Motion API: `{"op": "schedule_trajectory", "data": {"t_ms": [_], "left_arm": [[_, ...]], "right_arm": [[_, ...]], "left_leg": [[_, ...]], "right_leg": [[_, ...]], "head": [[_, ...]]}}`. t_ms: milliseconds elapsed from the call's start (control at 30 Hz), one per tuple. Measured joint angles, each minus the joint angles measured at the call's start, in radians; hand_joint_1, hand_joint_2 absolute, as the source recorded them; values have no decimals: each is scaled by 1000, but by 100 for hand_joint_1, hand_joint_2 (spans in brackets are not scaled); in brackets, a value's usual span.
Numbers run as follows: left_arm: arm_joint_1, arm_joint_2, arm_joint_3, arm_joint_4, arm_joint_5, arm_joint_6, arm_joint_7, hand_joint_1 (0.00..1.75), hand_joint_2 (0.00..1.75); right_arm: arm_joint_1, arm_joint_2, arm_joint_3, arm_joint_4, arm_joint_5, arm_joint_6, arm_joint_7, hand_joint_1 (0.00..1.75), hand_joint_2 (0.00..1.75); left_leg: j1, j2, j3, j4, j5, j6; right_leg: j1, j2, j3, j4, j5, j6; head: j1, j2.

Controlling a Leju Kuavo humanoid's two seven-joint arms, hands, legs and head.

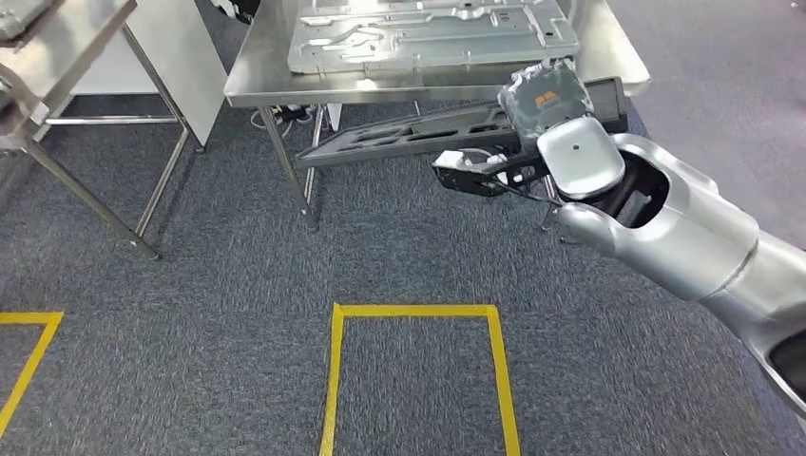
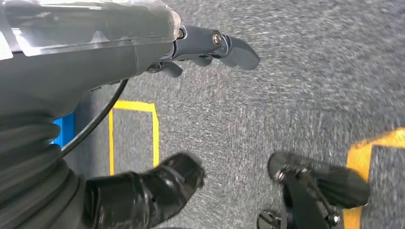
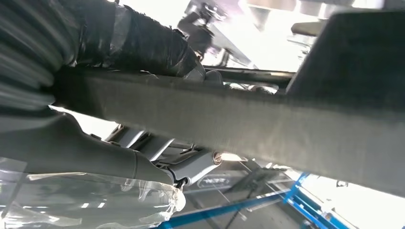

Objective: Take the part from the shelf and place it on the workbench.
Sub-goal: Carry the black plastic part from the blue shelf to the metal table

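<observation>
**One dark part in the right robot hand, just short of the bench edge**

We count one part in transit: a long, dark, flat panel (image 1: 409,133) with cut-outs, held roughly level below the front edge of the steel bench (image 1: 285,81). The right robot hand (image 1: 546,100) grips it at its right end. In the right wrist view the thumb (image 3: 143,40) lies along one face of the panel and the lighter grey fingers (image 3: 186,164) along the other, so the panel is clamped between them. The panel's left end is in front of the bench, near the bench's front leg (image 1: 285,157).

On the bench top we see one large silver stamped sheet-metal panel (image 1: 428,33), taking up most of the surface in view — only a bare strip runs along the front edge and a margin at each end. A second steel-framed table (image 1: 67,38) stands at the far left, well apart from the bench, with open carpet between them.

The left robot hand (image 2: 210,45) hangs over the grey carpet (image 1: 190,275) — its fingers apart, holding nothing.

On the floor we count two yellow tape outlines in the head view: one open rectangle (image 1: 418,311) straight ahead, and the corner of another (image 1: 28,332) at the left edge. The carpet between the taped rectangle and the bench is open room. The tight places are the bench's front edge, just above the held panel, and the bench legs beside its left end.
</observation>
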Motion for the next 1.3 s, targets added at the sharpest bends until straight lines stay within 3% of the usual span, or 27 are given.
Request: {"op": "schedule_trajectory", "data": {"t_ms": [33, 67, 100, 133, 167, 233, 300, 367, 400, 467, 533, 567, 600, 633, 700, 767, 867, 933, 1033, 1100, 1133, 1233, 1300], "left_arm": [[-2, 0, 2, 0, 2, 1, 0, 0, 175], [-3, 0, 4, 0, 3, 1, 1, 0, 175], [-4, 0, 6, 0, 4, 1, 1, 0, 175], [-4, 0, 6, 0, 4, 1, 1, 0, 175], [-3, 0, 7, 0, 4, 1, 1, 0, 175], [-3, 1, 8, 0, 5, 1, 1, 0, 175], [-7, 3, 11, 0, 6, 2, -1, 0, 175], [-9, 4, 13, 0, 7, 2, -5, 0, 175], [-7, 4, 14, 0, 7, 2, -7, 0, 175], [-5, 4, 15, 0, 7, 2, -13, 0, 175], [-7, 4, 15, 0, 6, 0, -19, 0, 175], [-9, 4, 15, 0, 5, -2, -22, 0, 175], [-10, 4, 15, 0, 4, -2, -26, 0, 175], [-10, 4, 15, 0, 3, -3, -30, 0, 175], [-10, 4, 16, 0, 1, -4, -34, 0, 175], [-9, 4, 16, 0, 0, -4, -35, 0, 175], [-6, 4, 16, 0, -1, -5, -36, 0, 175], [-4, 3, 16, 0, -3, -7, -40, 0, 175], [-6, 3, 16, 0, -7, -11, -51, 0, 175], [-5, 3, 16, 0, -8, -12, -53, 0, 175], [-4, 3, 16, 0, -8, -12, -54, 0, 175], [-5, 4, 16, 0, -11, -12, -57, 0, 175], [-7, 6, 16, 0, -14, -11, -61, 0, 175]], "right_arm": [[-1, 0, 0, 0, 0, 0, 0, 175, 175], [-2, -1, 1, 0, 0, -1, 0, 175, 175], [-2, -1, 2, 0, -1, -1, 0, 175, 175], [-2, -2, 4, 0, -1, -1, 0, 175, 175], [-2, -2, 6, 0, -2, -1, 0, 175, 175], [-3, -3, 8, 0, -2, -1, 0, 175, 175], [-6, -8, 8, 0, -3, -1, 0, 175, 175], [-8, -14, 9, -3, -3, -3, 0, 175, 175], [-8, -15, 9, -5, -3, -5, 0, 175, 175], [-8, -19, 10, -10, -3, -11, 1, 175, 175], [-7, -25, 10, -13, -3, -16, 1, 175, 175], [-6, -28, 11, -13, -3, -16, 2, 175, 175], [-4, -30, 12, -13, -3, -16, 2, 175, 175], [-3, -33, 12, -14, -3, -16, 3, 175, 175], [-2, -35, 13, -15, -3, -16, 3, 175, 175], [-3, -36, 13, -18, -3, -17, 4, 175, 175], [-4, -37, 13, -22, -3, -18, 4, 175, 175], [-5, -37, 13, -25, -3, -18, 4, 175, 175], [-5, -38, 13, -29, -2, -19, 6, 175, 175], [-1, -39, 13, -31, -1, -19, 7, 175, 175], [1, -39, 13, -33, -1, -19, 8, 175, 175], [3, -41, 13, -39, -1, -19, 9, 175, 175], [1, -44, 13, -42, -1, -21, 10, 175, 175]], "left_leg": [[-2, 33, -31, 64, -27, -1], [-2, 51, -61, 122, -47, -1], [-3, 61, -78, 155, -51, 2], [-5, 65, -77, 152, -39, 7], [-8, 71, -56, 110, -11, 14], [-24, 112, 12, -19, 40, 34], [-41, 144, 49, -91, 53, 50], [-44, 131, 53, -102, 53, 58], [-41, 122, 58, -110, 55, 61], [-33, 109, 71, -125, 61, 68], [-29, 97, 75, -129, 61, 75], [-29, 89, 76, -128, 59, 77], [-29, 81, 77, -126, 57, 78], [-29, 73, 78, -122, 55, 78], [-28, 60, 79, -112, 47, 73], [-31, 51, 73, -100, 40, 64], [-32, 46, 67, -97, 39, 51], [-31, 51, 56, -72, 20, 38], [-20, 61, -17, 86, -59, 20], [-12, 64, -57, 162, -73, 12], [-9, 66, -53, 148, -53, 9], [-6, 72, 35, -38, 35, 7], [-11, 73, 68, -103, 44, 15]], "right_leg": [[4, -13, 1, -1, -1, -3], [8, -26, 3, -1, -2, -5], [11, -40, 4, -1, -4, -7], [14, -54, 7, -1, -6, -9], [17, -67, 10, -1, -9, -10], [23, -93, 19, -2, -15, -9], [27, -113, 24, -5, -21, -2], [29, -131, 30, -10, -24, 7], [29, -125, 32, -7, -29, 12], [27, -80, 12, 45, -61, 19], [25, -30, -49, 161, -112, 21], [25, -21, -81, 215, -127, 22], [25, -17, -101, 240, -125, 23], [25, -16, -104, 229, -104, 24], [24, -14, -62, 117, -31, 21], [24, -10, -20, 20, 7, 15], [24, -10, -11, -2, 10, 2], [20, -13, -6, -11, 14, -7], [16, -17, 0, -15, 14, -15], [15, -17, 2, -15, 11, -16], [13, -16, 4, -15, 9, -14], [9, -16, 13, -14, 1, -2], [11, -16, 15, -16, -2, 9]], "head": [[-3, 0], [-4, 0], [-4, 0], [-5, 0], [-5, 0], [-4, 0], [-4, 0], [-4, 0], [-3, 0], [0, 0], [4, 0], [6, 0], [6, 0], [6, 0], [7, 0], [6, 0], [6, 0], [4, 0], [2, 0], [1, 0], [1, 0], [1, 0], [1, 0]]}}
